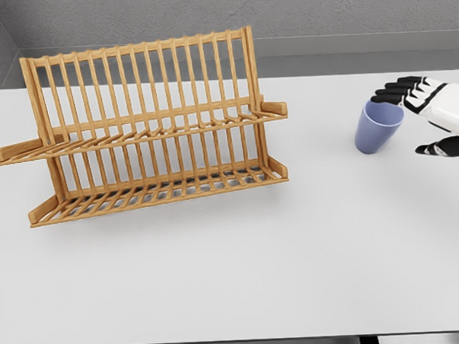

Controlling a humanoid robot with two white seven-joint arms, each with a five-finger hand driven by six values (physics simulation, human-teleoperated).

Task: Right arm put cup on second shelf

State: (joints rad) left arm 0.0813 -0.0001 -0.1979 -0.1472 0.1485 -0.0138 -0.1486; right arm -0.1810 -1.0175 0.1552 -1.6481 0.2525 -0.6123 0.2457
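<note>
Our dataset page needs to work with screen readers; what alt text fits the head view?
A white robot right hand, fingers open, reaches around a blue cup standing upright at the right of a white table. A two-tier wooden rack stands empty at the left.

Bare sim test setup — plain white table [234,278], grey walls [321,8], wooden dish rack [148,130] w/ kitchen feel.
</note>
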